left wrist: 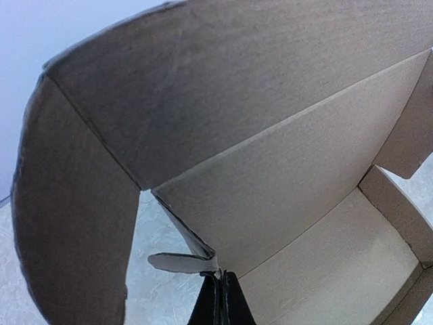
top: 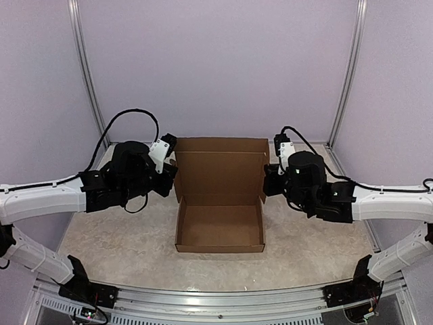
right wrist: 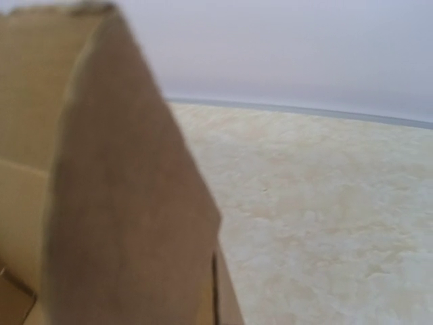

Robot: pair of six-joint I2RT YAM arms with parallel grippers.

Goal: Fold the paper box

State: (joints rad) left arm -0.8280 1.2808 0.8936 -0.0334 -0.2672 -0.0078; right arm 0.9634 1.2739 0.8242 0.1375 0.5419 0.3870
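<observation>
The paper box sits mid-table as a shallow brown tray, its lid panel standing upright at the back with side flaps. My left gripper is at the lid's left edge. In the left wrist view its black fingers are pressed together, their tips meeting the lid's left side by a small bent tab. My right gripper is at the lid's right flap. In the right wrist view that brown flap fills the left half and hides the fingers.
The beige marbled table lies around the box. An aluminium rail runs along the near edge by both arm bases. Pale purple walls with metal posts close in the back and sides.
</observation>
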